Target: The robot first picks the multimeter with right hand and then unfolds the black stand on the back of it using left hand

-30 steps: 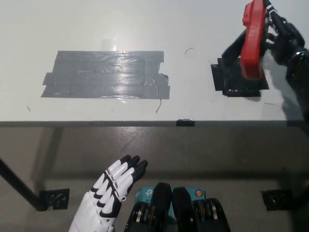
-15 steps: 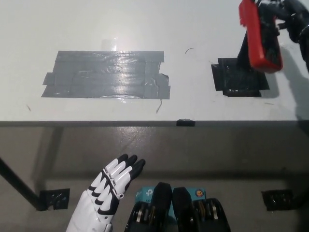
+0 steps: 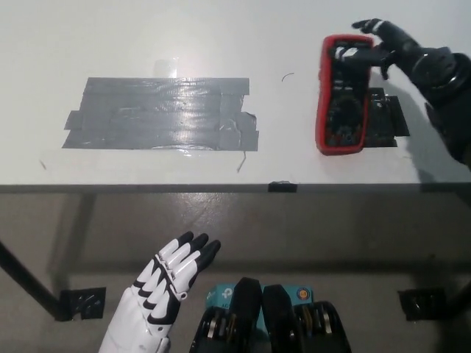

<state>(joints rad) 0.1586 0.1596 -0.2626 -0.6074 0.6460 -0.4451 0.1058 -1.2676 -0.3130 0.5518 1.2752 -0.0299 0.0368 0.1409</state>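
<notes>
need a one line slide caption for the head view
Red-cased multimeter held face-up above white table, black right hand touching its top; white left hand open below.

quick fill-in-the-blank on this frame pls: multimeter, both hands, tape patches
1. The multimeter is held above the table with its ____ side up.
2. It partly covers the ____ tape patch.
3. The right hand touches the multimeter's ____ end.
4. The left hand waits open ____ the table edge, in the lower left of the view.

Missing words: dial (front); black; far (top); below
</notes>
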